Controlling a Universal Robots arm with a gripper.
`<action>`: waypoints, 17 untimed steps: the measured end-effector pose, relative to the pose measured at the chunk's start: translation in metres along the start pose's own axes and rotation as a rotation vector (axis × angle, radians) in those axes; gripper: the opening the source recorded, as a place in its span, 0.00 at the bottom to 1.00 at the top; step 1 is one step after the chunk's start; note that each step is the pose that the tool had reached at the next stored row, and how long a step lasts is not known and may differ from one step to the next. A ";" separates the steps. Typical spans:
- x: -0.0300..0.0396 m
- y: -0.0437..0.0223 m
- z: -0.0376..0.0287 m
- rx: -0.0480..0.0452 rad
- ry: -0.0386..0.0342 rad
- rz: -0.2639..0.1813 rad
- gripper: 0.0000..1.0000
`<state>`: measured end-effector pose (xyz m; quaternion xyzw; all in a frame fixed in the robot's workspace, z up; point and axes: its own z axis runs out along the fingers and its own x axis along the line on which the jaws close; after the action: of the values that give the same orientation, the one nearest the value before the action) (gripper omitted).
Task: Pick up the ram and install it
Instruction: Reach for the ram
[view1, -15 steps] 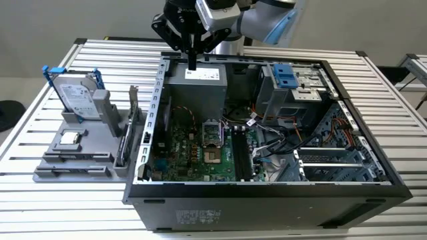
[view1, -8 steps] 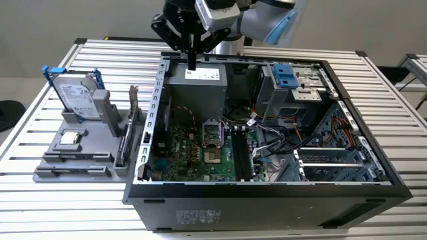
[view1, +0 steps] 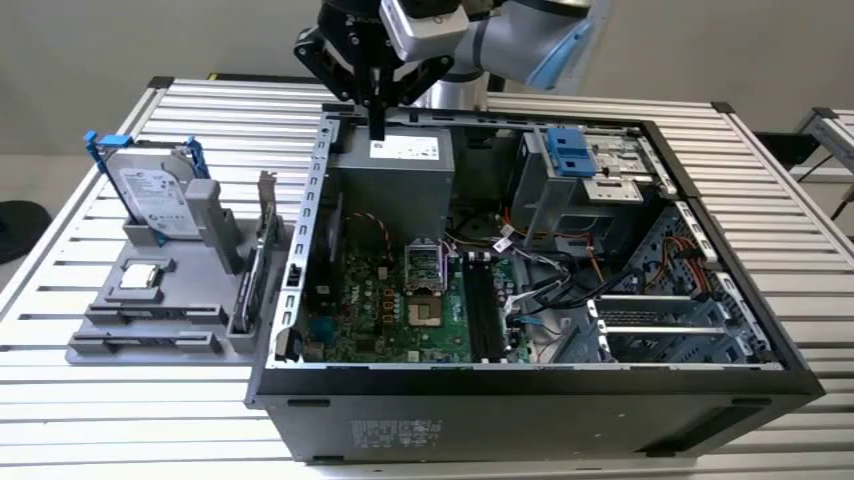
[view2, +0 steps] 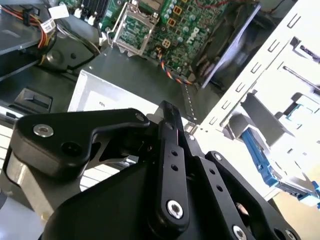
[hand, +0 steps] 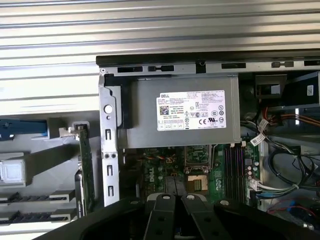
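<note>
My gripper (view1: 378, 132) hangs over the back left corner of the open computer case (view1: 534, 385), just above the power supply (view1: 400, 160). Its fingers (view2: 169, 112) are shut together and I see nothing between them. On the grey holder (view1: 147, 330) left of the case, the ram sits in the long low slots at the front. It lies well forward and left of the gripper. The black memory slots (view1: 478, 310) run along the green motherboard (view1: 387, 310) inside the case; in the first wrist view the memory slots (hand: 234, 162) lie beside the processor socket (hand: 196, 182).
A silver hard drive in a blue frame (view1: 150, 195) leans at the holder's back. A card with a metal bracket (view1: 268, 200) stands between the ram and the case wall (view1: 310, 240). Loose cables (view1: 561, 285) and a drive cage (view1: 587, 170) crowd the case's right half.
</note>
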<state>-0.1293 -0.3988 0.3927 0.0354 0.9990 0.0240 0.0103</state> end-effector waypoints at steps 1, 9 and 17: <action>0.0011 -0.0001 0.0001 -0.0002 -0.0001 0.000 0.00; 0.0129 -0.0009 -0.0003 0.0000 0.0000 0.000 0.00; 0.0220 -0.0015 -0.0004 -0.0001 0.0000 0.000 0.00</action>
<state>-0.1514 -0.3988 0.3926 0.0354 0.9990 0.0240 0.0104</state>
